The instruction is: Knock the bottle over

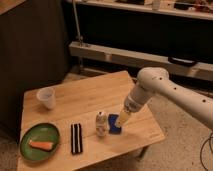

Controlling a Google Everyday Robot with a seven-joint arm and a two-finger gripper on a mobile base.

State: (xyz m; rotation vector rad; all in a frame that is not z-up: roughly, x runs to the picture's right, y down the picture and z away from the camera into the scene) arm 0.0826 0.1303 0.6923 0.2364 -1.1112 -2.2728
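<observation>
The small whitish-cream bottle (101, 123) stands upright on the wooden table (95, 97) near its front edge. A small blue block (114, 124) lies just to its right. My gripper (121, 119) comes down from the white arm (165, 90) at the right and sits over the blue block, a short way right of the bottle. Its fingertips are hard to make out against the block.
A translucent plastic cup (46, 97) stands at the table's left rear. A green plate (39, 141) with an orange piece of food (41, 145) sits at the front left. A black striped object (76, 138) lies left of the bottle. Shelving runs behind the table.
</observation>
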